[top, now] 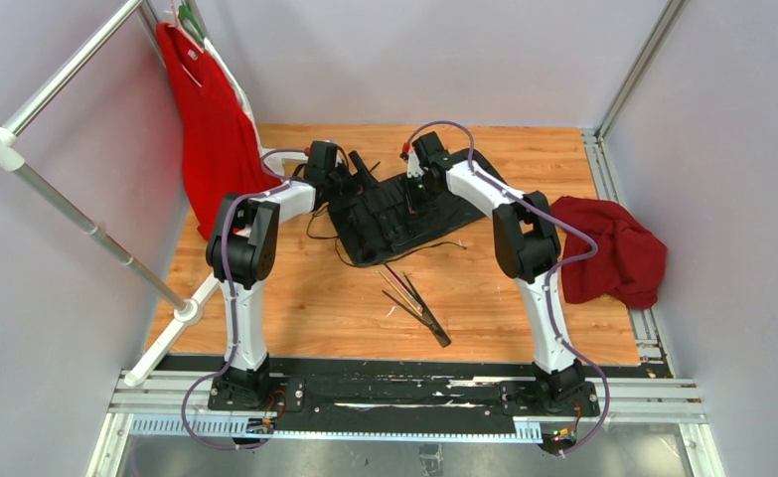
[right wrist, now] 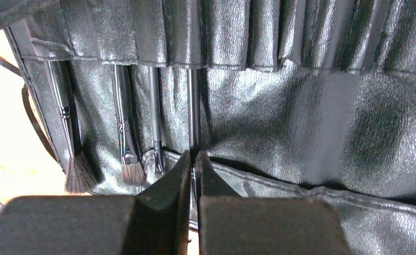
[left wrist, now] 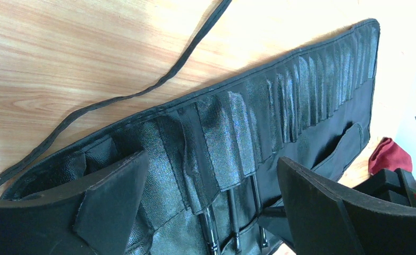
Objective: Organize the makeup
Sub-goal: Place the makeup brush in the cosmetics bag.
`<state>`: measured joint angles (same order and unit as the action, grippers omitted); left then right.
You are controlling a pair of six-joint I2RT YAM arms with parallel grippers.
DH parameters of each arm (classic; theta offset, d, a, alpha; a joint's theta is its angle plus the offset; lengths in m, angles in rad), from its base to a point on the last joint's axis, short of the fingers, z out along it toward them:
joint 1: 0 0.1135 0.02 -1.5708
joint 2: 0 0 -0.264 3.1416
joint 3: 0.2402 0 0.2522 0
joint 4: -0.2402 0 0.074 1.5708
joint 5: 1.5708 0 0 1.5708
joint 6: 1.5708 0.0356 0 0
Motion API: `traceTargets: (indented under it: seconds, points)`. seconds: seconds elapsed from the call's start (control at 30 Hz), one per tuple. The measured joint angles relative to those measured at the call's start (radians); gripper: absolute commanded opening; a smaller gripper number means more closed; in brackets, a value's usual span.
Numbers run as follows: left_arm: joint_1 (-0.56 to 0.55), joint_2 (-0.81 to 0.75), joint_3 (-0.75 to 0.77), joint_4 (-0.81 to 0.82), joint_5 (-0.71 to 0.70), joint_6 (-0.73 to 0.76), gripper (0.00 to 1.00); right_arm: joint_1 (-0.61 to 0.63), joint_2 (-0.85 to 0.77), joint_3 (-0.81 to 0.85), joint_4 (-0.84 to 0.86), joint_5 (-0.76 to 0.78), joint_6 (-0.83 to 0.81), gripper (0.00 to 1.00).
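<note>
The black slotted roll [top: 394, 214] lies open at the back middle of the table. My right gripper [right wrist: 194, 159] is shut on a thin black makeup brush [right wrist: 193, 106] whose shaft runs up into a slot of the roll [right wrist: 301, 117]. Three more brushes [right wrist: 125, 133] sit in the slots to its left, bristles down. My left gripper [left wrist: 213, 180] is open and empty, its fingers [left wrist: 115, 196] straddling the roll's left end [left wrist: 237, 127] over seated brush shafts [left wrist: 232, 212]. Several loose brushes [top: 414, 303], black, pink and tan, lie on the wood in front of the roll.
A dark red cloth [top: 613, 248] lies at the table's right edge. A red garment [top: 211, 129] hangs from a white rack [top: 96, 234] at the left. The roll's black cords [left wrist: 115, 98] trail over the wood.
</note>
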<state>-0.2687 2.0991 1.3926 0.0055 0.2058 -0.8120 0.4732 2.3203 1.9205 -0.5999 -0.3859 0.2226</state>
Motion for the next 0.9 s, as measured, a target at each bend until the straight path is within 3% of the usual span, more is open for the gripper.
traceTargets:
  seconds: [0.47,0.57,0.63,0.73,0.9]
  points:
    - [0.000,-0.004,-0.011,0.014,0.001,0.000,0.98,-0.002,0.045,0.053,0.010,-0.016,-0.002,0.01]
    - [0.000,-0.004,-0.011,0.014,0.000,0.000,0.98,-0.003,0.049,0.056,0.016,-0.016,-0.005,0.28]
    - [0.000,-0.004,-0.011,0.014,0.000,0.000,0.98,-0.003,0.049,0.057,0.020,-0.018,-0.003,0.38]
    - [0.000,-0.005,-0.011,0.014,0.000,0.000,0.98,-0.003,0.049,0.057,0.027,-0.018,-0.010,0.45]
    - [0.000,-0.005,-0.011,0.014,0.000,0.000,0.98,-0.003,0.027,0.017,0.059,-0.014,-0.016,0.47]
